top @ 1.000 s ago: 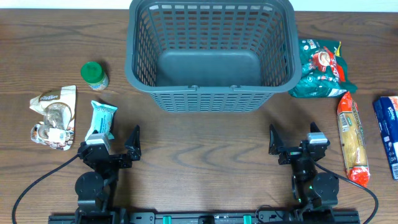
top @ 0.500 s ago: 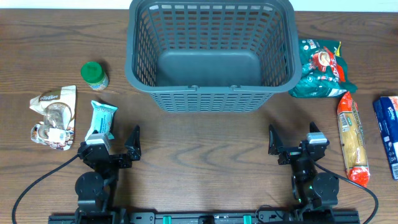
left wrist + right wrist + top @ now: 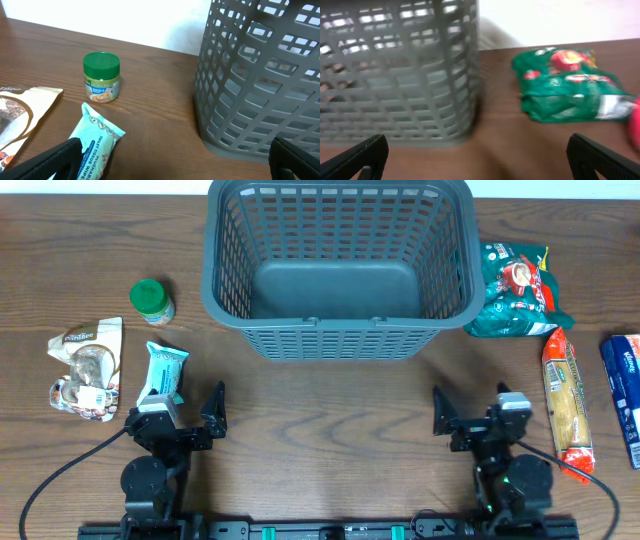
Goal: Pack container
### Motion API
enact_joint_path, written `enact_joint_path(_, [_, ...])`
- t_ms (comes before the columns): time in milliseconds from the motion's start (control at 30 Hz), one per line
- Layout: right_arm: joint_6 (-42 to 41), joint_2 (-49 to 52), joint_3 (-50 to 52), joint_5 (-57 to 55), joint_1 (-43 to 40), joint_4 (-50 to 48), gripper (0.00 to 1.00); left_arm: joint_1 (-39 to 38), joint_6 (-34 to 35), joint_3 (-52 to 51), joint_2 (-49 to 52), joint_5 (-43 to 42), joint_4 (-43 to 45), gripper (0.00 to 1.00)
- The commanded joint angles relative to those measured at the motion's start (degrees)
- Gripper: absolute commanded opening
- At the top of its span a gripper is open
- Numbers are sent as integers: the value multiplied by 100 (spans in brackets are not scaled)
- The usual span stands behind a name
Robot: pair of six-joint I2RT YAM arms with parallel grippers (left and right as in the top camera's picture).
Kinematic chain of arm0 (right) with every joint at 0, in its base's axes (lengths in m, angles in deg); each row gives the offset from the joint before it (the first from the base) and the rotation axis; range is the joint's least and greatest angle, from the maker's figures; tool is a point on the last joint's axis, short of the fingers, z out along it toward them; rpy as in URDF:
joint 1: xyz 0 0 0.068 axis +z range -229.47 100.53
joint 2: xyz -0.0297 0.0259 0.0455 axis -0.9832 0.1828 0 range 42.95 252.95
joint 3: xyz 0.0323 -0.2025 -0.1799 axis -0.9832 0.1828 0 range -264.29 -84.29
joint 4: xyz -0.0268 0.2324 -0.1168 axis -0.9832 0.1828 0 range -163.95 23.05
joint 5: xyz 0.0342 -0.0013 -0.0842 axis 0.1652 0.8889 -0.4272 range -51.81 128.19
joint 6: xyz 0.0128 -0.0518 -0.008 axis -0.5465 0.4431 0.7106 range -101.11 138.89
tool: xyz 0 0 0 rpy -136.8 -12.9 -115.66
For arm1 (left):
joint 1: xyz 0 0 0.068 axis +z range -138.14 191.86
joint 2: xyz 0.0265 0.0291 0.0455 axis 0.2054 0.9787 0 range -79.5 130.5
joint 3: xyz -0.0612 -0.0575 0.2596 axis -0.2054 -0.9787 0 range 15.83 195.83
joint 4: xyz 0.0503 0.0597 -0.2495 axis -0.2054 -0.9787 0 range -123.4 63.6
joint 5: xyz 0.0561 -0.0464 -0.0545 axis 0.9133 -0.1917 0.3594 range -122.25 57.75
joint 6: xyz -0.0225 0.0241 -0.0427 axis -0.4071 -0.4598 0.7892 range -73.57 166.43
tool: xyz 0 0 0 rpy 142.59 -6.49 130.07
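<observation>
Basket (image 3: 340, 340) is found empty at 12 o'clock on the bench (image 3: 320, 430). Left hand (image 3: 185, 408) and right hand (image 3: 472, 412) are held wide open at 6, nothing gripped. Green bag (image 3: 515, 290) at 3 is tucked beside its wall, so the basket could get bumped during pickup.

1. The worktop (image 3: 330, 430) is dark brown with a streaked wood grain.
2. The container (image 3: 340, 340) is dark grey all over, its sides a lattice of slots, its bottom plain.
3. The small jar (image 3: 152, 301) has a bright green lid and a pale label.
4. The tissue packet (image 3: 163, 373) is teal.
5. The pouch (image 3: 88, 368) is cream with brown and red patches.
6. The snack bag (image 3: 515, 292) is green with red, white and yellow print.
7. The long packet (image 3: 566, 402) is red-orange around a tan middle.
8. The packet at the edge (image 3: 624, 395) is blue and white.
9. The left gripper (image 3: 183, 408) and the right gripper (image 3: 474, 412) are black.
</observation>
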Motion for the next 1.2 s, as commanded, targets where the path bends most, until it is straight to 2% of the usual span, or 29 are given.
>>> enact_joint_path(0, [-7,166,-859,-776,-90,199,99,13,-33,-146,-35,2,-35,99])
enact_joint_path(133, [140,785,-2087,-1196,-90,634,99,13,-33,-146,-35,2,-35,98])
enact_joint_path(300, [575,2201,-3971,-1252,-90,1456,99,13,-33,-146,-35,2,-35,98])
enact_joint_path(567, [1569,5224,-7722,-1261,-92,4131,99,13,-33,-146,-35,2,-35,99])
enact_joint_path(667, [1620,6310,-9167,-1257,-216,5254,99,13,-33,-146,-35,2,-35,99])
enact_joint_path(800, [1620,7337,-10618,-1130,-540,6266,99,13,-33,-146,-35,2,-35,99])
enact_joint_path(967, [1639,8153,-11713,-470,-1174,6817,99,13,-33,-146,-35,2,-35,99])
enact_joint_path(1067, [1644,8430,-11881,382,-1639,6828,99,13,-33,-146,-35,2,-35,99])
enact_joint_path(1167, [1751,8701,-11881,782,-1991,6756,99,13,-33,-146,-35,2,-35,99])
